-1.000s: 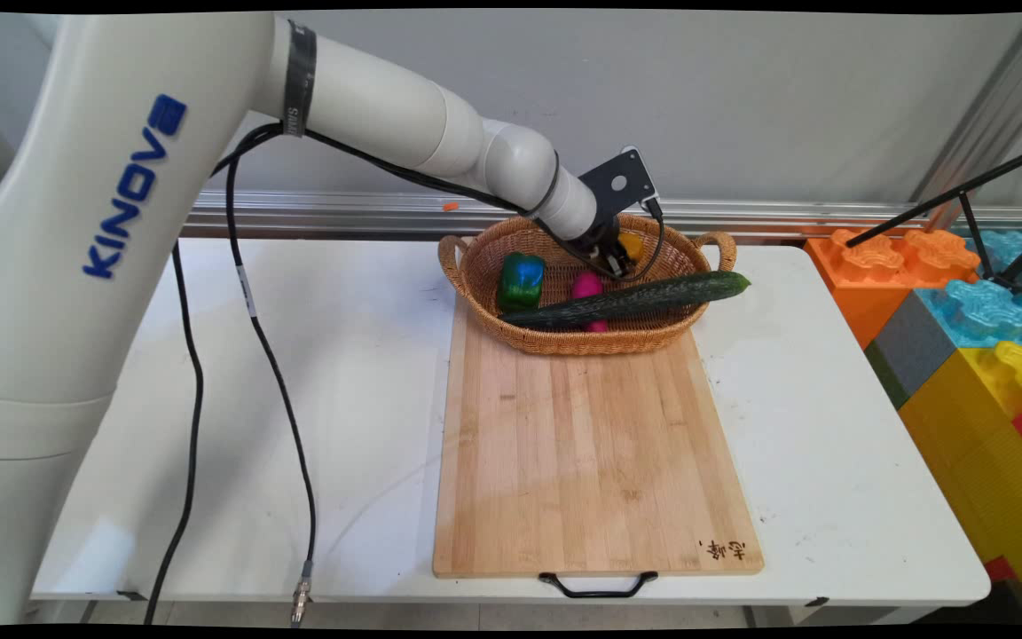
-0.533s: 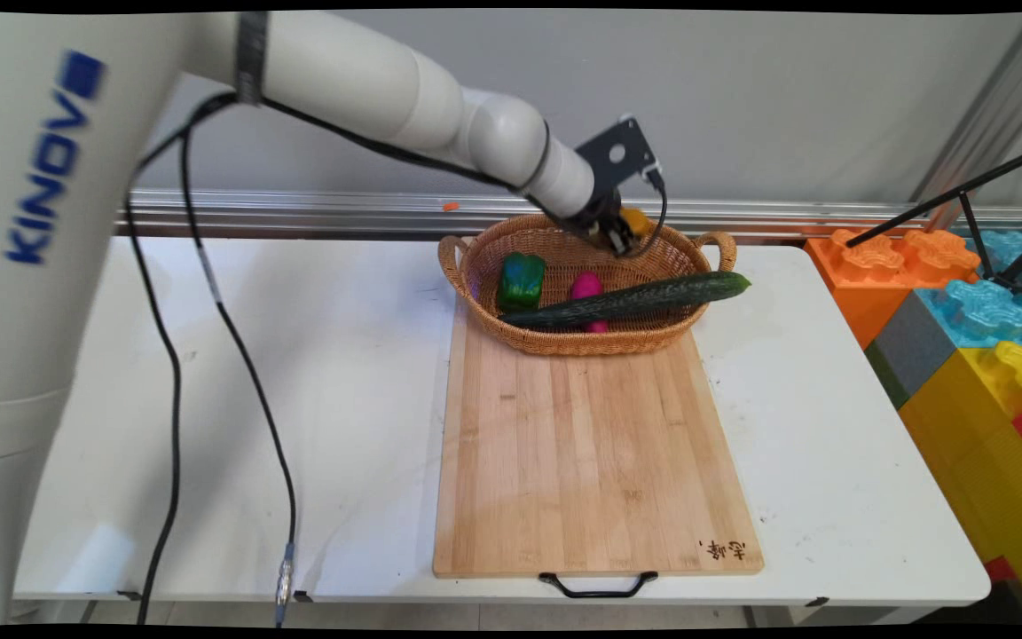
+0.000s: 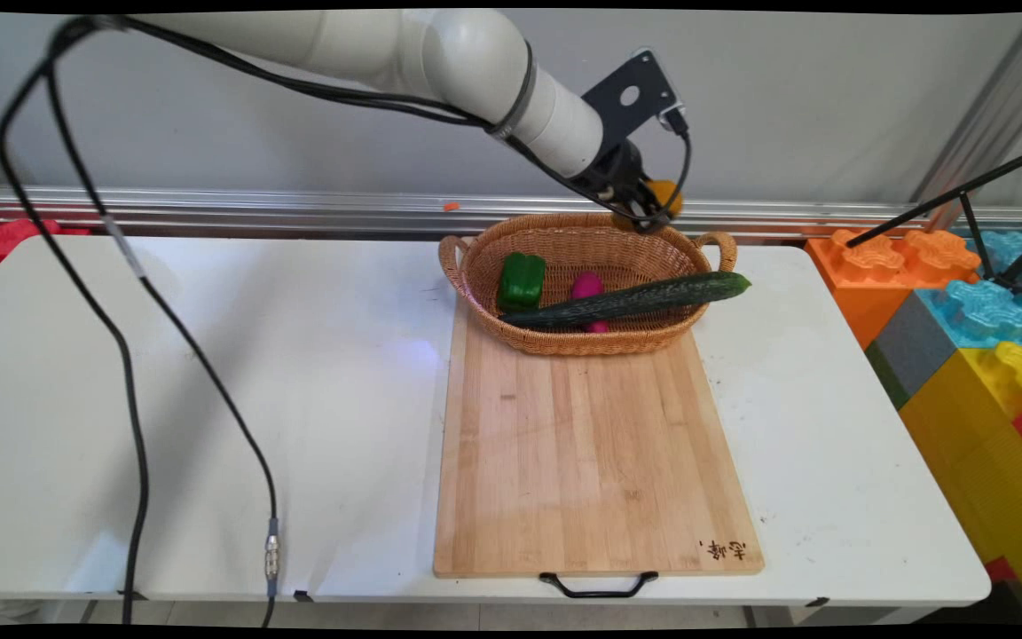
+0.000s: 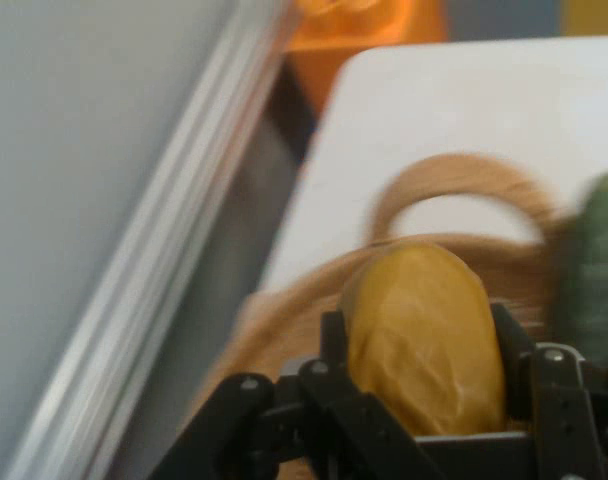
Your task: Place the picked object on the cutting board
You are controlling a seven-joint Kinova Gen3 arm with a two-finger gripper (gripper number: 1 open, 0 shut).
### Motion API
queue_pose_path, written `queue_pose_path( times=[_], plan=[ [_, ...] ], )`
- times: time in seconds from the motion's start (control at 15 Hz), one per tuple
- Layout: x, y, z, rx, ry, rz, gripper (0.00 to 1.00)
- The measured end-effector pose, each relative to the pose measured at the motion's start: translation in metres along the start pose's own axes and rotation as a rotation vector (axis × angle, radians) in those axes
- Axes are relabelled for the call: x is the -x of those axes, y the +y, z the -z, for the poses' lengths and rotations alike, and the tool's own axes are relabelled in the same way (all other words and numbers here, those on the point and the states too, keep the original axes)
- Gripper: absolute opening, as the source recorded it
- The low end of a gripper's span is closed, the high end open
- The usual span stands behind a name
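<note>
Above the wicker basket [image 3: 582,342] on the white table [image 3: 830,444], the pincer [image 4: 420,345] grips a yellow-orange oval fruit [image 4: 424,335], long axis along its fingers.

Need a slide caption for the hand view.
Hand gripping a yellow fruit above the basket, cucumber at right.

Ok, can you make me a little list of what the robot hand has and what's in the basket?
end effector: shut on the yellow-orange fruit, held above the far rim of the basket
basket: wicker, two handles, at the far end of the cutting board
in the basket: green pepper, pink vegetable, cucumber
cucumber: lies across the basket, its tip sticks out over the right rim
cutting board: wooden, bare, black handle at the near edge
table: white
</note>
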Motion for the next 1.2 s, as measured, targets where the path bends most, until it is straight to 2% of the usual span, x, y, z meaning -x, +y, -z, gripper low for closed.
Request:
queue_pose_path(
  times=[0.33,0.47,0.8,1.2],
  plan=[
    [-0.010,0.052,0.022,0.184,0.007,-0.017,0.00],
    [-0.006,0.072,0.023,0.231,0.001,-0.034,0.00],
    [0.012,0.109,0.007,0.276,-0.031,-0.076,0.00],
    [0.042,0.136,-0.021,0.277,-0.090,-0.113,0.00]
  ],
)
